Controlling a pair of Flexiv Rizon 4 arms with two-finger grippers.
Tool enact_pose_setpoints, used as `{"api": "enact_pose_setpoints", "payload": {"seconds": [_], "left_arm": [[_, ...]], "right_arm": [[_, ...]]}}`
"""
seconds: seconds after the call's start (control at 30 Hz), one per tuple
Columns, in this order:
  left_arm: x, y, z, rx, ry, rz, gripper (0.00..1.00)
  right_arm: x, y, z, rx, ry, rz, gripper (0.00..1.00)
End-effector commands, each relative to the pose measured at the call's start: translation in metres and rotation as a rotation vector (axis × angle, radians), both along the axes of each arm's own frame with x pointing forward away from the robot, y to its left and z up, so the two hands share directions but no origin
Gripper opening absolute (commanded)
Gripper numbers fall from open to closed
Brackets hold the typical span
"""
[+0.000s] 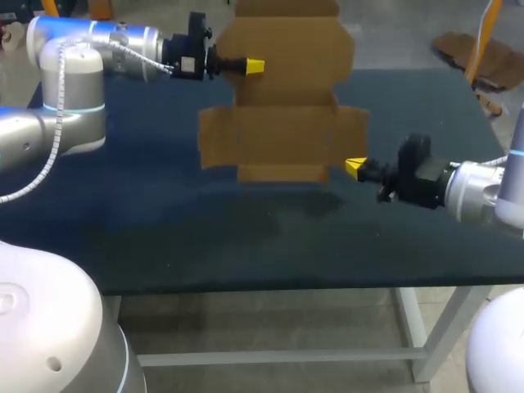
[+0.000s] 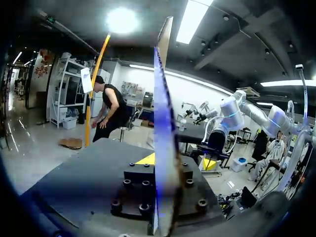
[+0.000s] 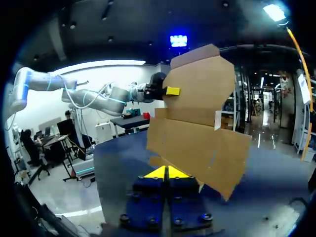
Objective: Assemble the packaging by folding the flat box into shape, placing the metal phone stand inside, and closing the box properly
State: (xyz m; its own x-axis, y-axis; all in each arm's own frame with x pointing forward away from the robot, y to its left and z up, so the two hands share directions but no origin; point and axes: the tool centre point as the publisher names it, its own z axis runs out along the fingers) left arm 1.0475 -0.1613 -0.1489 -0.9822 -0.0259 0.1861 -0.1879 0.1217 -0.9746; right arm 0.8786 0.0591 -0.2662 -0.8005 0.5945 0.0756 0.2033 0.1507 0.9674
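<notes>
The box (image 1: pixel 286 106) is off the bench (image 1: pixel 164 237), hanging flat and unfolded in the upper middle of the head view, with its shadow on the dark mat below. Its long axis runs from the top edge of the frame down toward the centre.

The left arm (image 1: pixel 123 41) enters at upper left. The left jaws are clamped on the box's left edge, high on the upper panel. In the left wrist view the box (image 2: pixel 163 123) stands edge-on between them.

The right arm (image 1: pixel 475 192) enters at mid right. The right jaws are closed on nothing, yellow tips (image 3: pixel 159 174) pressed together, pointing left at the box's lower right corner. I cannot tell whether they touch it. The box lies ahead of the right jaws, and the right arm is the nearer to the lower flaps, which a first fold would likely take.

The box is plain brown card, roughly cross-shaped. It has a panel with cut corners above, a wide band with side flaps sticking out left and right, and a short flap at the lower end. Creases show, but none is folded yet.
</notes>
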Motion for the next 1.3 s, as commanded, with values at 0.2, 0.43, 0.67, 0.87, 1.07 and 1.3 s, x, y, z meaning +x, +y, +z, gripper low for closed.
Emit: {"api": "enact_pose_setpoints", "payload": {"seconds": [0.2, 0.43, 0.67, 0.87, 1.07, 1.3], "left_arm": [[-0.019, -0.003, 0.002, 0.016, 0.032, 0.025, 0.00], [-0.026, -0.004, -0.004, 0.014, 0.062, 0.025, 0.00], [-0.023, -0.003, -0.019, -0.005, 0.083, 0.010, 0.00], [-0.022, -0.002, -0.025, -0.011, 0.081, 0.001, 0.00], [-0.020, -0.001, -0.029, -0.008, 0.065, -0.004, 0.00], [-0.019, 0.000, -0.033, -0.010, 0.048, -0.016, 0.00]], "right_arm": [[-0.021, -0.001, -0.004, -0.030, -0.027, -0.021, 0.00], [-0.037, -0.002, -0.009, -0.056, -0.020, -0.028, 0.00], [-0.047, 0.003, -0.021, -0.063, 0.002, -0.026, 0.00], [-0.048, 0.014, -0.033, -0.059, 0.022, -0.029, 0.00], [-0.041, 0.029, -0.052, -0.052, 0.047, -0.039, 0.00], [-0.033, 0.051, -0.064, -0.058, 0.060, -0.023, 0.00]]}}
